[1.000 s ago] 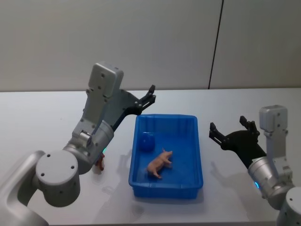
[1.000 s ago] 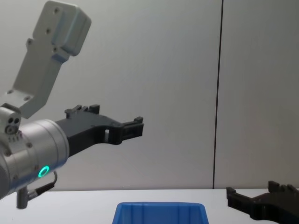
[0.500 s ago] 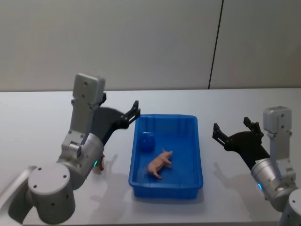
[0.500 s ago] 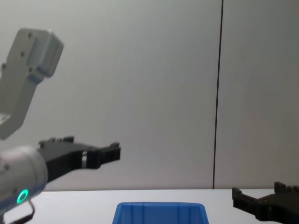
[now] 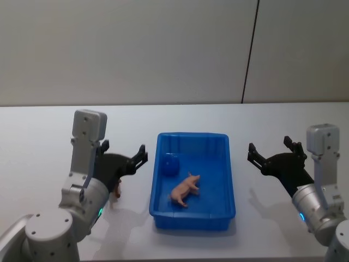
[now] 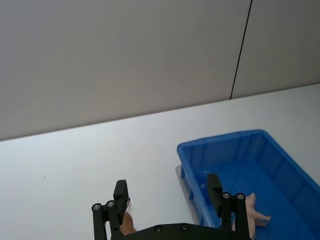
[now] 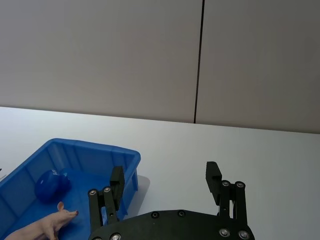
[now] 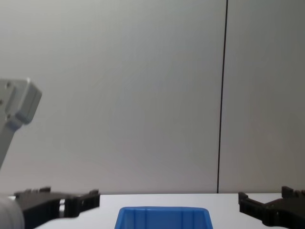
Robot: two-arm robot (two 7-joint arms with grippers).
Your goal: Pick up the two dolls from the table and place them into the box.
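Observation:
The blue box (image 5: 192, 221) stands mid-table, and a pink pig doll (image 5: 185, 189) lies on its side inside it. A small brown doll (image 5: 115, 190) stands on the white table (image 5: 49, 136) left of the box, partly hidden behind my left arm. My left gripper (image 5: 124, 152) hovers open and empty just above and behind that doll, beside the box's left wall. In the left wrist view the brown doll (image 6: 127, 218) peeks out by one finger (image 6: 120, 192). My right gripper (image 5: 269, 147) hangs open and empty to the right of the box.
A round blue object (image 5: 170, 164) rests in the box's far left corner, also visible in the right wrist view as a blue object (image 7: 50, 184). Bare tabletop lies all around the box. A grey wall with a dark vertical seam (image 5: 249, 52) closes the back.
My left arm has dropped and pulled back from above the box's far left corner to low beside its left wall. The right gripper shifted only slightly.

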